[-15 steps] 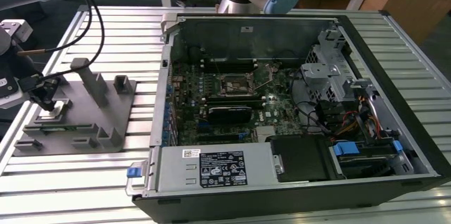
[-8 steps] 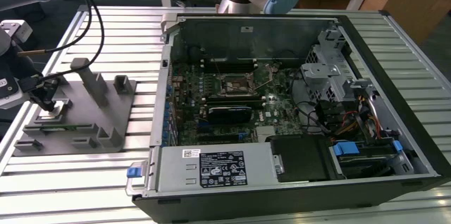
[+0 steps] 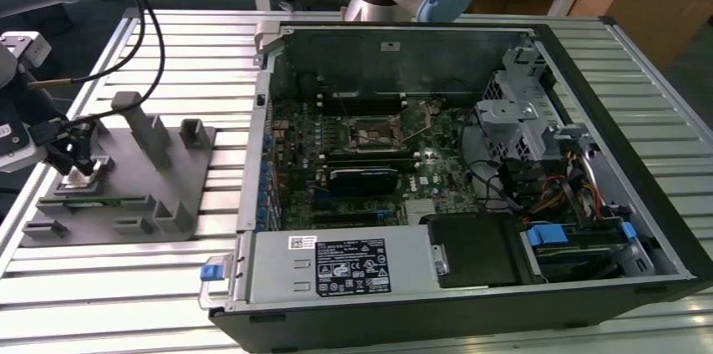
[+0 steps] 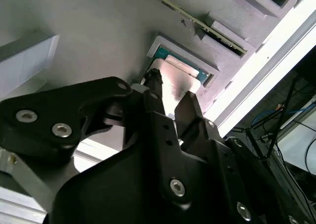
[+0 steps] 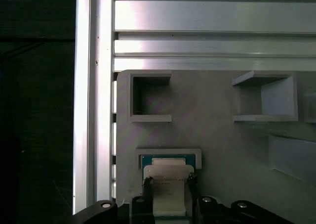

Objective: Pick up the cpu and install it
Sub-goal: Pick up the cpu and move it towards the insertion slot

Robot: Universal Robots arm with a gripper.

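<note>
The cpu (image 5: 168, 177) lies in the tray (image 3: 195, 172) on the table (image 3: 112, 287), at the exterior view's left of the computer case (image 3: 446, 321).

Dial centred on the cpu, 12 along my reach. My gripper (image 4: 170, 93) straddles the cpu (image 4: 174, 83), and my fingers (image 4: 154, 83) are letting go of two opposite edges. Its silvery top faces me. It sits in the square nest (image 4: 163, 42) of the grey fixture plate (image 4: 98, 31). A thin board (image 4: 197, 20) stands on edge in a slot at 1. A bright aluminium rail (image 4: 266, 66) lies at 4, just beside the plate. A grey block (image 4: 24, 61) is at 10.
</note>
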